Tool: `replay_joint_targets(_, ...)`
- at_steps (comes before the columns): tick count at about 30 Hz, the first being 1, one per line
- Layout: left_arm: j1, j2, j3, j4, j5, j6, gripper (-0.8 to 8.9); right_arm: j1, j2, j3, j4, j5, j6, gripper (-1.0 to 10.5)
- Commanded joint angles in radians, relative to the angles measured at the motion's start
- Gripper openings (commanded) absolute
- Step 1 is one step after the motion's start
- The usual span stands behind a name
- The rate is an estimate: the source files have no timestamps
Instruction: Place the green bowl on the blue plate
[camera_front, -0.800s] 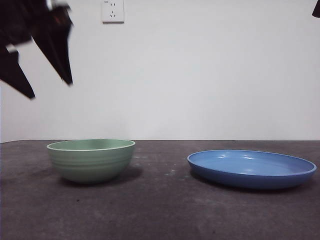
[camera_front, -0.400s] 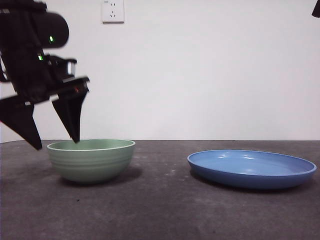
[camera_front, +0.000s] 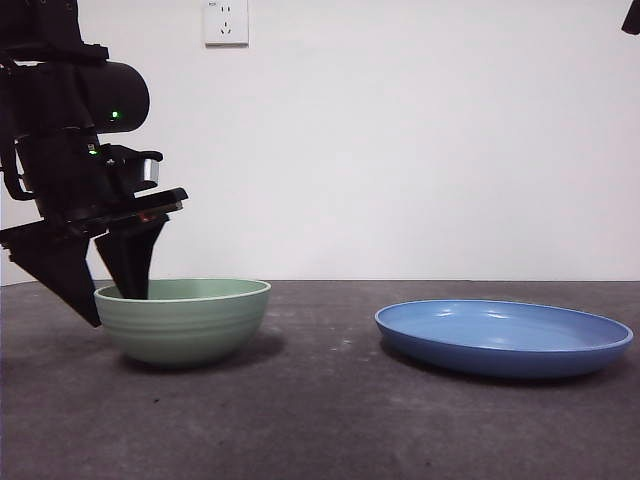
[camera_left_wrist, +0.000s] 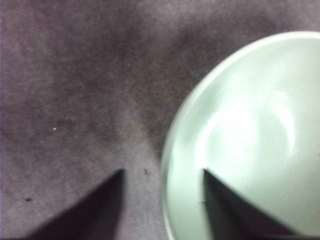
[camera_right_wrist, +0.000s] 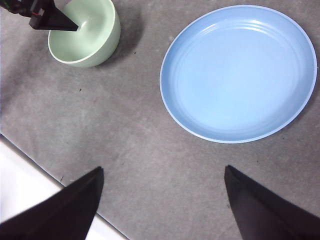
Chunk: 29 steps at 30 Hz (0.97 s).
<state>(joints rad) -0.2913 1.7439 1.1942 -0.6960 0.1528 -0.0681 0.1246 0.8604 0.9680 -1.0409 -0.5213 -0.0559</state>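
1. Step in hand: the grasp of the green bowl (camera_front: 183, 320). The bowl stands upright on the dark table (camera_front: 330, 420), well apart from the blue plate (camera_front: 503, 337), which lies empty.
2. Left gripper (camera_front: 100, 296): positioned at the bowl's rim. In the left wrist view, one jaw is inside the bowl (camera_left_wrist: 245, 145) and the other is outside, over the table, with the rim between them. The jaws are apart and not clamped on the wall.
3. Right gripper (camera_right_wrist: 160, 200): waits high above the table, its jaws spread wide and holding nothing. Its view shows bowl (camera_right_wrist: 85, 32) and plate (camera_right_wrist: 239, 72) from above.
4. Judgement of progress: early. The bowl is not yet gripped or lifted.
5. Next move calls for: closing the jaws on the bowl wall, lifting until the base clears the plate's raised rim, carrying across, then lowering onto the plate's centre.
6. Caution: the glossy, curved wall may slip or tilt in a one-sided rim grip.
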Motion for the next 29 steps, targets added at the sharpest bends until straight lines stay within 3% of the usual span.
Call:
replay_joint_targets(1, -0.005, 0.018, 0.025, 0.011, -0.004, -0.008, 0.82, 0.004, 0.007, 0.020, 0.009, -0.002, -0.005, 3.9)
replay_joint_targets(4, -0.005, 0.015, 0.026, 0.015, -0.004, -0.009, 0.09, 0.004, 0.007, 0.020, 0.009, -0.002, -0.005, 3.9)
replay_joint_targets(15, -0.029, -0.046, 0.137, -0.008, 0.012, -0.050, 0.10, 0.004, 0.007, 0.020, 0.009, -0.002, -0.004, 3.9)
replay_joint_targets(21, -0.117, -0.061, 0.240, -0.037, 0.036, -0.077, 0.10, 0.004, 0.007, 0.020, 0.010, -0.002, -0.001, 3.9)
replay_joint_targets(29, -0.262, -0.034, 0.293, 0.059, 0.036, -0.139, 0.10, 0.004, 0.005, 0.021, 0.009, -0.002, 0.023, 3.9)
